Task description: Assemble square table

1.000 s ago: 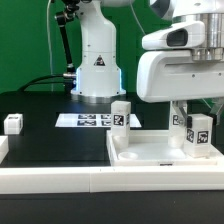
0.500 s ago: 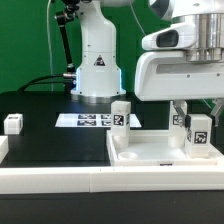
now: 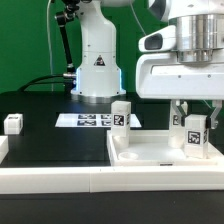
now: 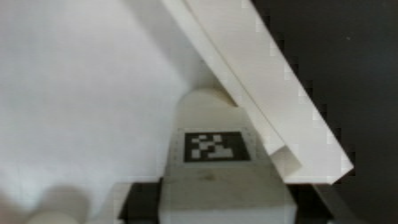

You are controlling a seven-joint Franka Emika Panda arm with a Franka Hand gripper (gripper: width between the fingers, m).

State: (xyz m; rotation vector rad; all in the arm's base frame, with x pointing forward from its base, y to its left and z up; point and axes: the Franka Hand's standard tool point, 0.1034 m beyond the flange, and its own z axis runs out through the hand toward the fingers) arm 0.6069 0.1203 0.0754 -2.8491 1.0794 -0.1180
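Observation:
The white square table top (image 3: 150,158) lies at the front on the exterior view's right. One tagged white leg (image 3: 120,114) stands upright at its back left corner. My gripper (image 3: 196,118) is shut on a second tagged leg (image 3: 196,134) and holds it upright at the top's right side, low over the surface. In the wrist view this leg (image 4: 214,150) sits between my black fingers (image 4: 143,200), close against the top's raised rim (image 4: 267,90). Another tagged leg (image 3: 178,120) shows partly behind my fingers. A loose leg (image 3: 13,123) lies on its side on the table at the far left.
The marker board (image 3: 90,120) lies flat in front of the robot base (image 3: 97,70). A long white border rail (image 3: 50,180) runs along the front edge. The background is a green wall.
My gripper has shut on the leg and turned a good way. Nothing else has moved.

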